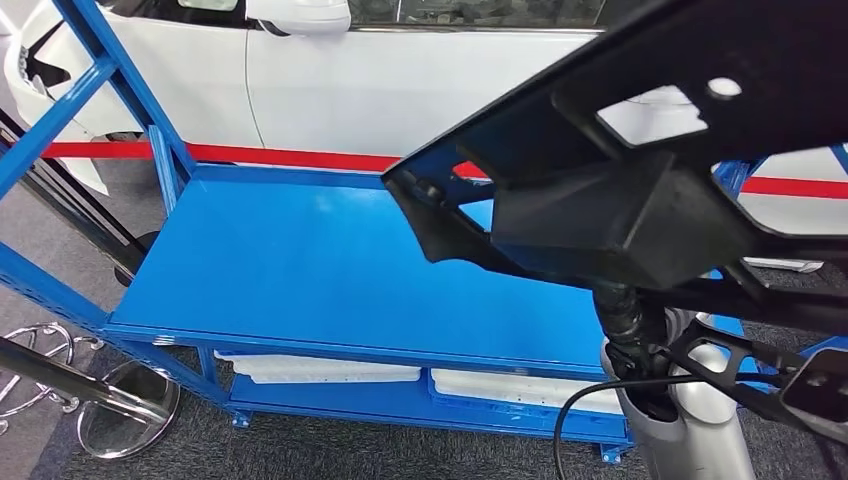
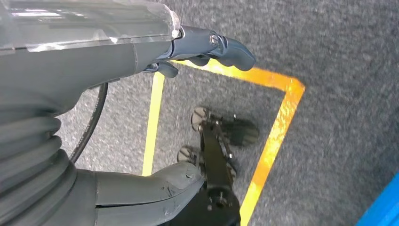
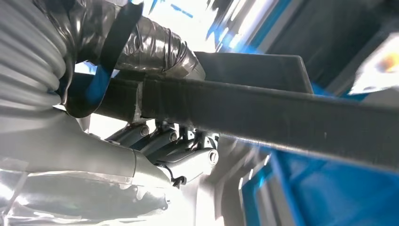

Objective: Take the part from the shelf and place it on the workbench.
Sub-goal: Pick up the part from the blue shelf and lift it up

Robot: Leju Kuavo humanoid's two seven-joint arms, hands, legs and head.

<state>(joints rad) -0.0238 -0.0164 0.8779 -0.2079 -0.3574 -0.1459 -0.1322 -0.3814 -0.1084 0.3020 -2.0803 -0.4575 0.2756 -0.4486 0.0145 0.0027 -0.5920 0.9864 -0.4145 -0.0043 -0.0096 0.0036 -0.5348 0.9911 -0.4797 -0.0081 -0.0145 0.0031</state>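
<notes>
The right hand [image 3: 155, 146] has the part [image 1: 640, 170], a big black plastic frame with cutouts and a boxy lump in the middle, and holds it up close to the head camera, clear above the shelf [image 1: 330, 270]. From the wrist view the fingers are wrapped under a long bar of the part, thumb over the top, so the grip looks firm and is near the middle, by the boxy lump. Still, my worry: it's a long, awkward piece held in one hand, so I'd guess it wants to swing or twist when the robot turns. If I were driving this I'd keep the wrist level, turn slowly, and watch the far tip near the blue upright [image 1: 110, 70] on the shelf frame so it doesn't snag. Then set it down flat on the workbench before letting go, not drop it from height. The left hand [image 2: 211, 47] just hangs by the robot's side over grey carpet with yellow tape [image 2: 277, 127] on it, holding nothing, fingers loosely curled but apart. Further out, the shelf's top deck is bare blue where the head camera can see it, though the part hides its right side. Lower deck has two flat white trays [image 1: 320, 368]; I can't tell what's in them, if anything, since the top deck hides most of them. Behind the shelf there's a red barrier band [image 1: 260, 155] and a white car [image 1: 400, 80]. I can't see the workbench from here, so no idea how far the carry is.
</notes>
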